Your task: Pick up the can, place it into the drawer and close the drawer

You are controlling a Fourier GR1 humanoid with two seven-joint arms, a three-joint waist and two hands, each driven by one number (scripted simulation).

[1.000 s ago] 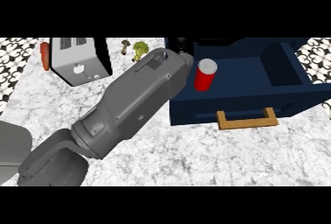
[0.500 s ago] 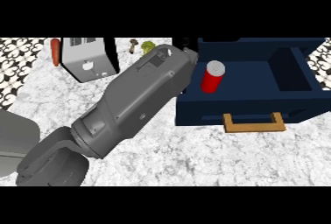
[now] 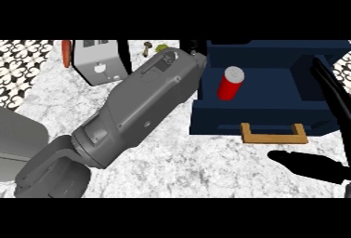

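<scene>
Red can [image 3: 230, 84] standing upright inside the open blue drawer [image 3: 274, 109].
No label legible. Right robot hand [image 3: 312, 165], fingers extended, lies near the drawer's wooden handle [image 3: 273, 135]; left robot hand's fingers cannot be told.

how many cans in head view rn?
1. The red can stands upright inside the open blue drawer, near its left wall. The left forearm covers part of the counter, so another could be hidden there.

We see a glossy red can [image 3: 230, 84] with a metal-looking top in a matt navy drawer [image 3: 274, 111]. Drawer handle [image 3: 273, 135] looks like wood; counter [image 3: 178, 162] reads as smooth marble, probably polished.
</scene>
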